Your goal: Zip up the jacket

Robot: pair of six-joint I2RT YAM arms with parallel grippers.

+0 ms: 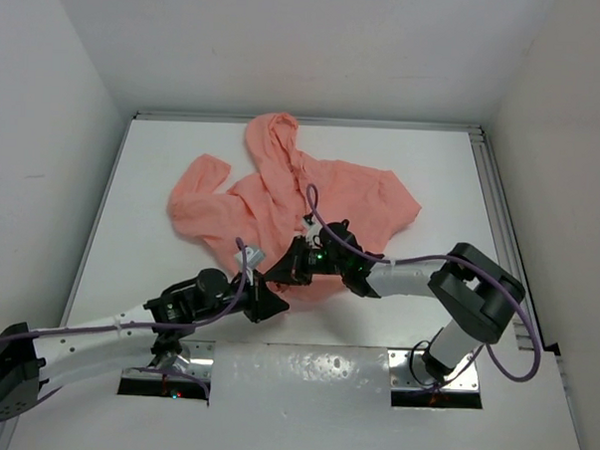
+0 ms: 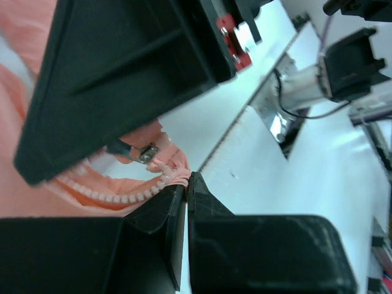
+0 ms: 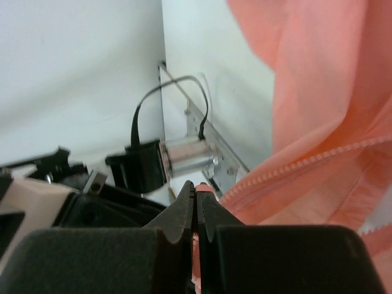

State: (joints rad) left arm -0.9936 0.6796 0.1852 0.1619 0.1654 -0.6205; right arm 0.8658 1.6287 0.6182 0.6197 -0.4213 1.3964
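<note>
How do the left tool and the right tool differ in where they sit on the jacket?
The left tool reaches in from the left, the right tool from the right. The left tool pinches the jacket at its near hem; the right tool grips slightly farther up. The left is shut on pink fabric, the right on the zipper's pull tab.

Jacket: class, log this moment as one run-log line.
jacket: zipper open | left gripper: shut on hem | right gripper: shut on zipper pull tab

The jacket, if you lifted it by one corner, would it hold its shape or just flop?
Probably flop: the jacket lies in rumpled folds. It looks thin and light, draping loosely in the right wrist view. Pushed, it would likely bunch up rather than slide.
</note>
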